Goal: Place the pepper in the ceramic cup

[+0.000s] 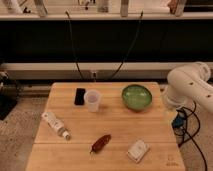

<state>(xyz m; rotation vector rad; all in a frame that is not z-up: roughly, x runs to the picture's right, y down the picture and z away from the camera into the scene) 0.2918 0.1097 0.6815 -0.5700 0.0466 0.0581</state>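
Just off the wooden table [115,125], at its far right edge in the camera view: the gripper [171,115], raised beside the tabletop and tucked under the bulky white arm [191,82]. Open or closed: cannot tell. Not yet on the pepper [101,143], which lies flat on bare wood well away from the gripper, across the table and toward the near edge. Between gripper and pepper, roughly on the line of reach, a small white box [137,150]. Closest to the gripper, a wide green bowl [137,96]. Beyond the bowl, farther from the gripper, the ceramic cup [92,100], upright, with a black phone [79,96] just beside it on its far side. Farthest of all, a white bottle [56,125] lying on its side.

Likely troubles from here:
- Clipping the white box or the bowl rim on a low sweep across the table.
- Losing the pepper from a pinch on its narrow, tapered body.
- Tipping the small, probably light cup by a knock on the rim during the drop.
- Dropping into the green bowl by mistake, as the nearer and larger vessel.

Arm pose: folded at the table's side, rounded joint held high, lower link bent down toward the table edge, nothing extended over the wood.
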